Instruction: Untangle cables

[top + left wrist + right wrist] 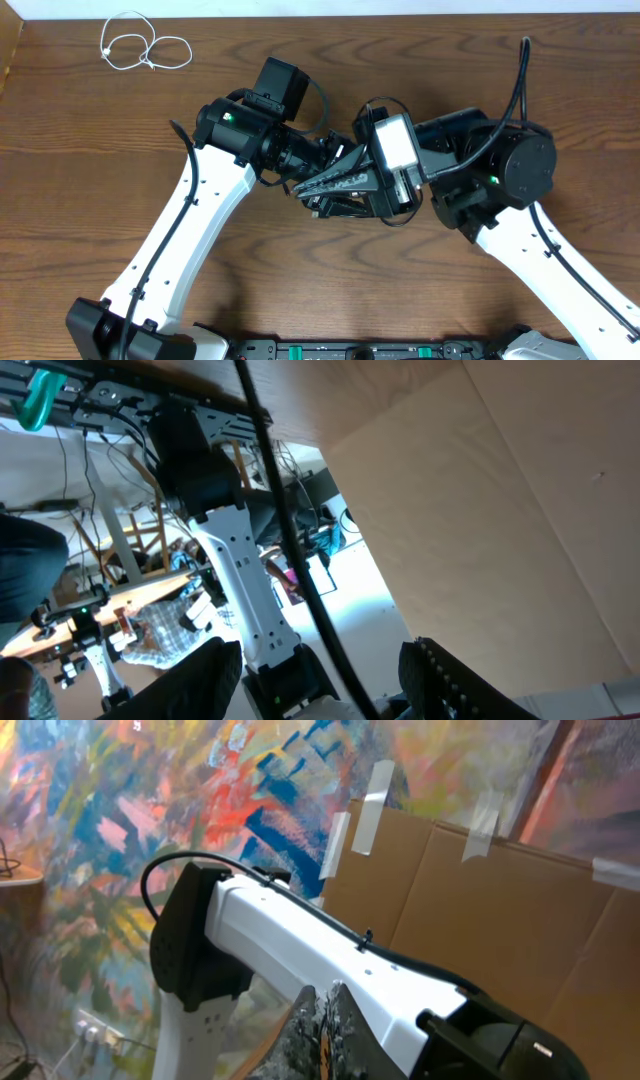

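White cable [145, 48] lies by itself in loose loops at the far left corner of the table [60, 180], well apart from both my arms, so I judge that one freed. Nothing else is laid out on the wood. One black cord [295, 560] runs through the gap of my left gripper [325, 685], whose fingers stand apart without pinching it. My right gripper [322, 1020] has its fingers pressed together; whether they pinch a cord I cannot tell. Most of the sorting, I reckon, is left.
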`<state>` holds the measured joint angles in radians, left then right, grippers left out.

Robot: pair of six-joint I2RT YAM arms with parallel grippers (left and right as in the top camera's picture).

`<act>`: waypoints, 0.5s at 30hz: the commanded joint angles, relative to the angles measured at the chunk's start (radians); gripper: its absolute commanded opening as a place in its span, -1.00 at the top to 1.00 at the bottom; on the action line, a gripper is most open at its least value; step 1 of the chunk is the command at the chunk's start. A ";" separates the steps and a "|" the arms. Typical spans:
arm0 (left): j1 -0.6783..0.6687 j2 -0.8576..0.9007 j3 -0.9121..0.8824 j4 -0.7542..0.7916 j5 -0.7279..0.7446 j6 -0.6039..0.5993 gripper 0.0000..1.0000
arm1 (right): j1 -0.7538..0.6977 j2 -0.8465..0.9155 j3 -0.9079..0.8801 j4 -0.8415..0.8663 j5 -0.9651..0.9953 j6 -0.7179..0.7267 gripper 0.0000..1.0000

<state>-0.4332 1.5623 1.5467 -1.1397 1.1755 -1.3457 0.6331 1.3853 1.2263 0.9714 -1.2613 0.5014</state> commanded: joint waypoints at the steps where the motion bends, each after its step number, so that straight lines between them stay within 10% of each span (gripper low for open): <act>1: 0.000 0.006 -0.005 0.002 0.037 -0.021 -0.13 | 0.014 -0.001 0.002 -0.004 0.039 -0.048 0.98; 15: 0.000 0.006 -0.005 0.002 0.052 -0.021 0.23 | 0.016 0.007 0.002 -0.003 0.039 -0.051 0.98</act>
<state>-0.4332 1.5623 1.5467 -1.1381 1.2064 -1.3655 0.6380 1.3869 1.2263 0.9657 -1.2438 0.4648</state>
